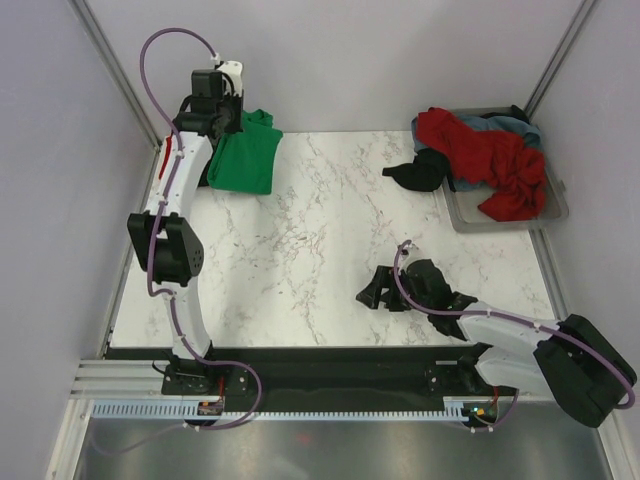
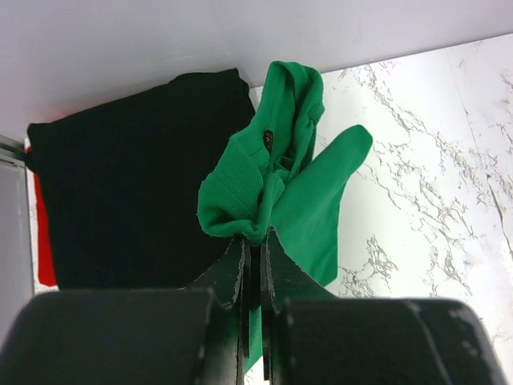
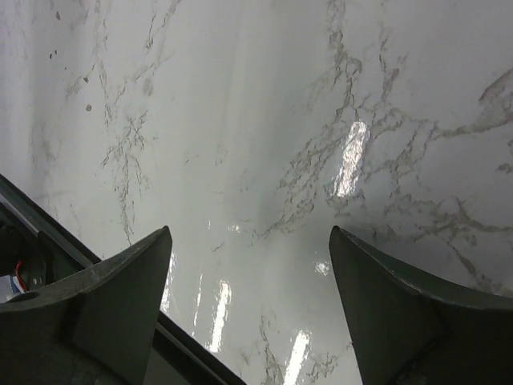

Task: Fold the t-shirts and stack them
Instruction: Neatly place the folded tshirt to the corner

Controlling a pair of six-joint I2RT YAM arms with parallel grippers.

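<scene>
My left gripper (image 2: 256, 235) is shut on a bunched edge of the bright green t-shirt (image 2: 300, 188), at the table's far left corner (image 1: 228, 120). The green shirt (image 1: 245, 155) hangs and lies there over a folded black t-shirt (image 2: 132, 200), with a strip of red cloth (image 2: 44, 249) showing under it. My right gripper (image 3: 250, 265) is open and empty, low over bare marble near the front edge (image 1: 378, 292). A red t-shirt (image 1: 485, 155), a grey-blue one (image 1: 500, 125) and a black one (image 1: 418, 172) are heaped at the tray.
A clear plastic tray (image 1: 500, 220) stands at the back right, with the black shirt spilling over its left rim onto the marble table (image 1: 320, 230). Grey walls close the back and sides. A black rail (image 1: 320, 365) runs along the near edge.
</scene>
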